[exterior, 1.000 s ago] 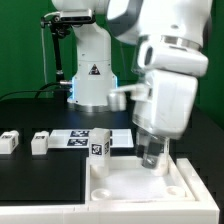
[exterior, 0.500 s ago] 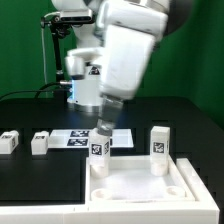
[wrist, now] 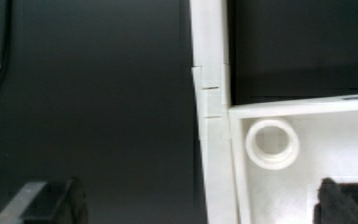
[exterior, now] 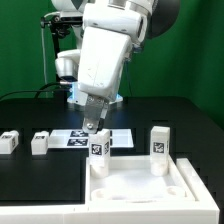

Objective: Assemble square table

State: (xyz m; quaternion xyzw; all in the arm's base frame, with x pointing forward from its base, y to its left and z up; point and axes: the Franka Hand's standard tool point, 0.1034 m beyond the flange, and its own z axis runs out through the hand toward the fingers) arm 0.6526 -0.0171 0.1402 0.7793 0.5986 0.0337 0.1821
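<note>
The white square table top (exterior: 140, 185) lies at the front, towards the exterior view's right. Two tagged white legs stand upright on its far corners, one at the left (exterior: 97, 147) and one at the right (exterior: 158, 141). My gripper (exterior: 92, 126) hangs open just above and behind the left leg, holding nothing. In the wrist view the gripper (wrist: 194, 203) straddles the top's raised rim (wrist: 210, 150), with dark fingertips (wrist: 43, 200) on either side. A round socket (wrist: 270, 142) shows inside the tray.
Two loose tagged legs (exterior: 9, 141) (exterior: 40, 143) lie at the exterior view's left. The marker board (exterior: 72, 138) lies flat behind the table top. A white rail (exterior: 40, 214) runs along the front edge. The arm's base (exterior: 90, 85) stands at the back.
My gripper has left the right leg, which now stands alone on the table top. The arm swung towards the exterior view's left, to above the left leg. The jaws stayed open.
</note>
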